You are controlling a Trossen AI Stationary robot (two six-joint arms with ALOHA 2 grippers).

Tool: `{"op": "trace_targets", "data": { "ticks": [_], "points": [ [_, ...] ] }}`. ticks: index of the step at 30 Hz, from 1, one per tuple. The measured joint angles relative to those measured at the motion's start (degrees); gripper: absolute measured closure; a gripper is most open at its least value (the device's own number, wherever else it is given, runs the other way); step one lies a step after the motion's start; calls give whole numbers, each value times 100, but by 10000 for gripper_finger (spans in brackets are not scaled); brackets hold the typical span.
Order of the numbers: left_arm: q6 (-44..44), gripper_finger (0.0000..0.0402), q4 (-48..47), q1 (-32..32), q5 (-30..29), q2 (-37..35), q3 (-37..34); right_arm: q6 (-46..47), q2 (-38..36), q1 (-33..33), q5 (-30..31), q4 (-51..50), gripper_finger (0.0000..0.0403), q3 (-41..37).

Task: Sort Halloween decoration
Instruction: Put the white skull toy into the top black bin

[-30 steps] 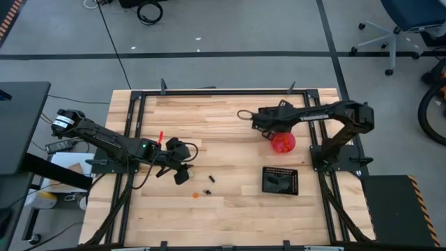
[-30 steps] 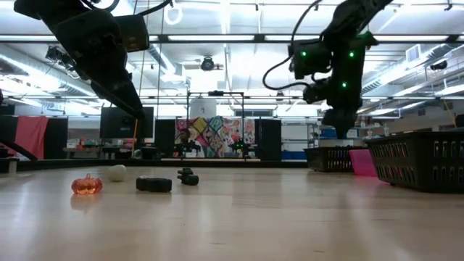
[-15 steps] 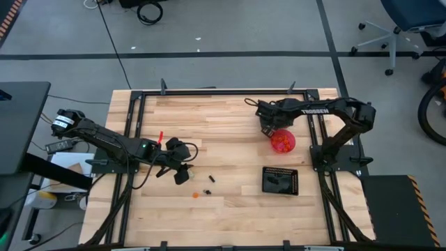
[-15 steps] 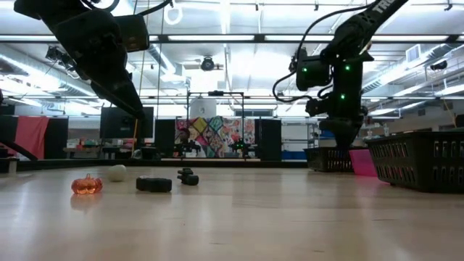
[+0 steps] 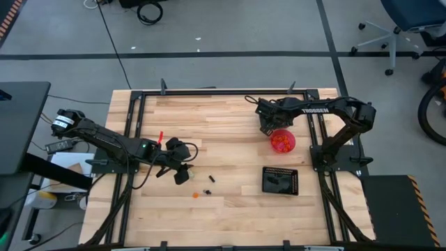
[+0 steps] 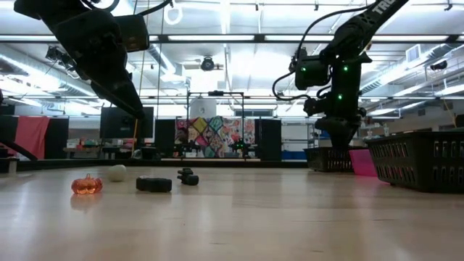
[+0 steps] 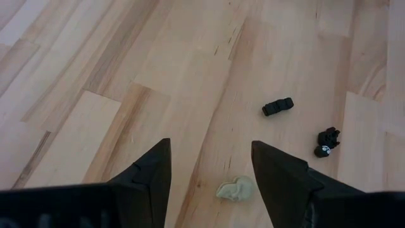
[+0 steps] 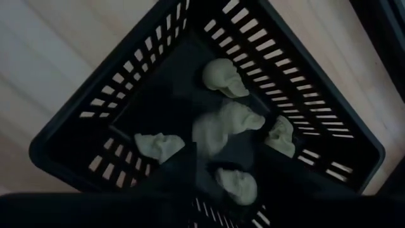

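On the table lie tiny Halloween decorations: an orange pumpkin (image 6: 86, 185), a cream skull (image 7: 236, 189) and black pieces (image 7: 278, 106) (image 7: 326, 142). My left gripper (image 7: 212, 183) hangs open above the table at its left. The skull lies on the wood below the gap between the fingers, untouched. My right gripper (image 5: 267, 124) hangs at the far right, over a black mesh tray (image 8: 82, 136) that holds several cream skulls (image 8: 224, 77). One larger, blurred skull (image 8: 224, 123) shows over the tray's middle.
A round pink-red bowl (image 5: 282, 141) with orange pieces stands just to the near right of my right gripper. A second black mesh tray (image 5: 280, 180) sits nearer the front edge. Bare wood lies between the two arms.
My right gripper has swung a little toward the table's far right, sunk slightly and rolled at the wrist, ending over the black tray beside the bowl. My left arm has kept still.
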Motion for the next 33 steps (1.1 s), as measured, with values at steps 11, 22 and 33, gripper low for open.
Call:
{"op": "trace_targets", "data": {
  "ticks": [11,22,33],
  "points": [
    [17,209,-2,2,0,0,0,13,-103,687,593,299,209,0],
    [46,209,77,2,-129,0,0,2,-201,2217,727,1723,213,7],
    [60,209,289,2,-138,-2,4,1,598,3397,523,3100,213,426]
  ]
}}
